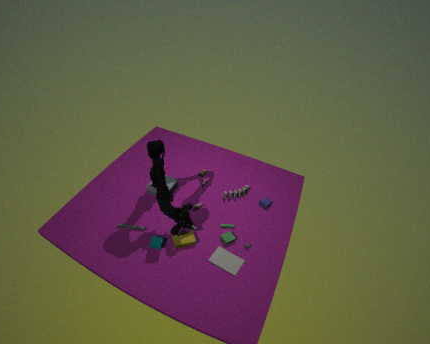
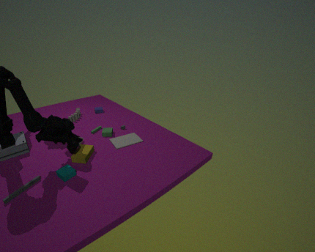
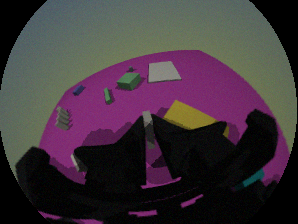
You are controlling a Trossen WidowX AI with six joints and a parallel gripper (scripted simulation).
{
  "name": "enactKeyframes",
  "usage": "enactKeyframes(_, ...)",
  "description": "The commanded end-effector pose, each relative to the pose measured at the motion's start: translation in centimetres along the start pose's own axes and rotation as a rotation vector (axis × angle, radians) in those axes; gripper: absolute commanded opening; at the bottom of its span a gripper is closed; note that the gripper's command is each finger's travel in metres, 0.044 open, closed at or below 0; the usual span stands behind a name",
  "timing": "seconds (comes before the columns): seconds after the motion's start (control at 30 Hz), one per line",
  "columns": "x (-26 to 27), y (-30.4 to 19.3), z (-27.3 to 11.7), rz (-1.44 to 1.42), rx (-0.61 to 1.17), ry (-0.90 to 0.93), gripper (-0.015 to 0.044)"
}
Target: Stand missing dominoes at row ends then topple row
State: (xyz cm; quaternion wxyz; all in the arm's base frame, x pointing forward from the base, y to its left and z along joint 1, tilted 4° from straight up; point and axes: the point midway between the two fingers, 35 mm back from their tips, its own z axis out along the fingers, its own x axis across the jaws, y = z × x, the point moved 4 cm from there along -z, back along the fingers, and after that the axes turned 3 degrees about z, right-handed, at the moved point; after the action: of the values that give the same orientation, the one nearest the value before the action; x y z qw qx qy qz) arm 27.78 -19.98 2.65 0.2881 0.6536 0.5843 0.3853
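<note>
A row of several pale dominoes stands upright on the magenta table. My gripper is shut on a pale domino, whose end sticks out past the fingertips. It is low, right beside the yellow block, away from the row. I cannot tell whether they touch. Another pale domino lies on the table behind the gripper, partly hidden by a finger in the wrist view. A small pale piece lies farther back.
A teal block and grey bar lie near the arm. A green block, green stick and white plate lie beyond. A blue block is past the row.
</note>
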Motion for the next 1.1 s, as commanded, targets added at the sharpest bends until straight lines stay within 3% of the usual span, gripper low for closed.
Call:
enactKeyframes(0.0, -0.2, -0.6, -0.5, -0.012, -0.051, 0.014, 0.003)
enactKeyframes(1.07, 2.2, -7.0, -9.9, -0.109, -0.475, 0.07, 0.003)
